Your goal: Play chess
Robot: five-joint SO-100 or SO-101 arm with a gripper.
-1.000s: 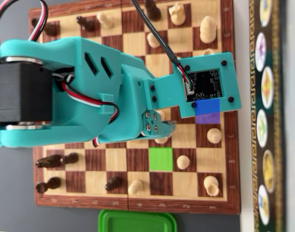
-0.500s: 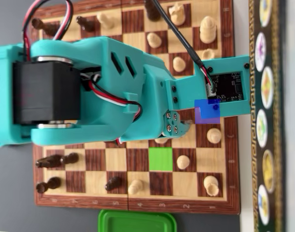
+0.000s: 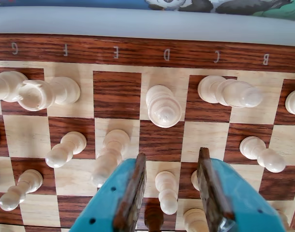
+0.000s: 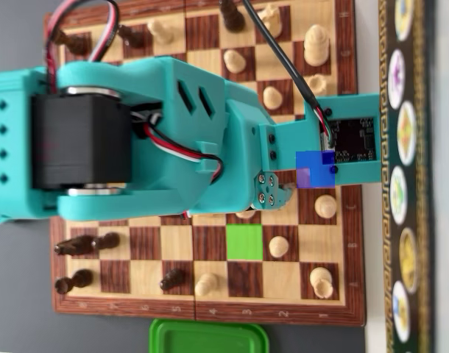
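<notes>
**A:** Chessboard point(image 4: 210, 254) fills most of the counter in the overhead view, with the teal arm point(image 4: 158, 140) stretched across its middle and a green square point(image 4: 244, 242) and a blue square point(image 4: 313, 169) marked on it. What's the tool point(image 3: 169, 166) doing?

**B:** Wrist view shows it spread wide, holding nothing, hovering with a light pawn point(image 3: 166, 191) between the jaws.

**A:** Tips for the grab?

**B:** I'd move on to the light piece on the blue square, centre it, then drop straight down, and watch the tall light piece point(image 3: 109, 157) just beside the left jaw. Pinch low on the stem so it doesn't pop out.
</notes>
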